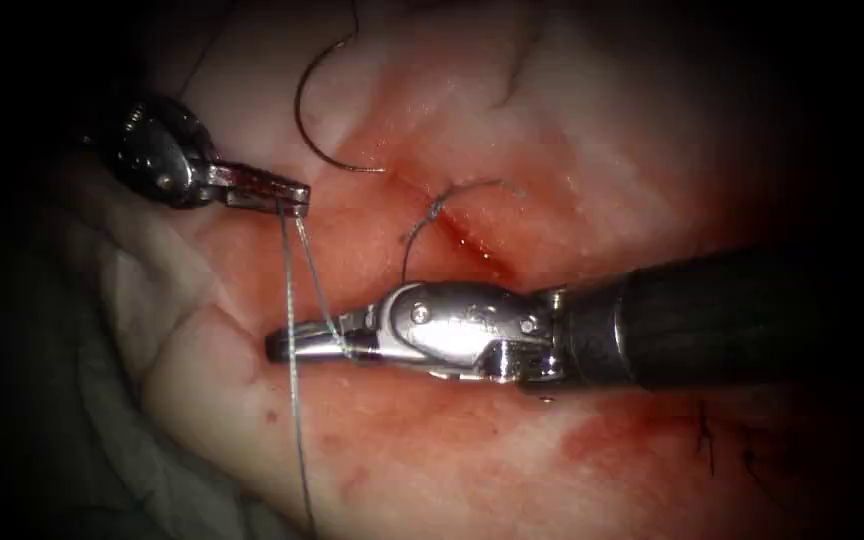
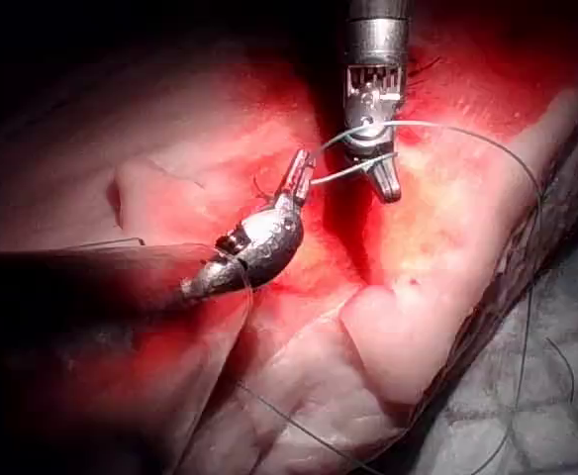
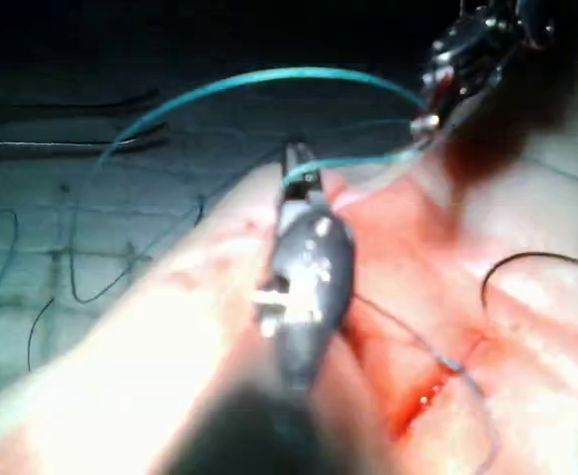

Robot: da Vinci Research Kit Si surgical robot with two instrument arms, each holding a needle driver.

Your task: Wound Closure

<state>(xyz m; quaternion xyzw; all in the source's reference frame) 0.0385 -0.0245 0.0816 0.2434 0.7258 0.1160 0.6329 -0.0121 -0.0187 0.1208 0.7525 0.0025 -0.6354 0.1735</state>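
Observation:
My left tool point(image 1: 294, 196) reaches in from the upper left, left of the cut point(image 1: 457, 235), with its jaws shut on the thread point(image 1: 292, 300). From there two strands run down. One crosses and wraps the shut jaws of my right tool point(image 1: 297, 345), which comes in from the right; the other strand carries on downward. The left wrist view shows the thread point(image 2: 353, 170) wound round the right tool point(image 2: 383, 178) beside the left tool point(image 2: 301, 170). The curved needle point(image 1: 314, 120) lies free on the tissue, up and left of the cut, held by neither tool. A knot point(image 1: 435, 207) sits on the cut.
Red fluid point(image 1: 592, 440) stains the tissue around the cut and below the right tool's shaft. Dark stitch ends point(image 1: 707, 440) stand at the lower right. Grey cloth point(image 1: 102, 420) borders the tissue at the lower left. Loose thread trails over the cloth point(image 2: 566, 416).

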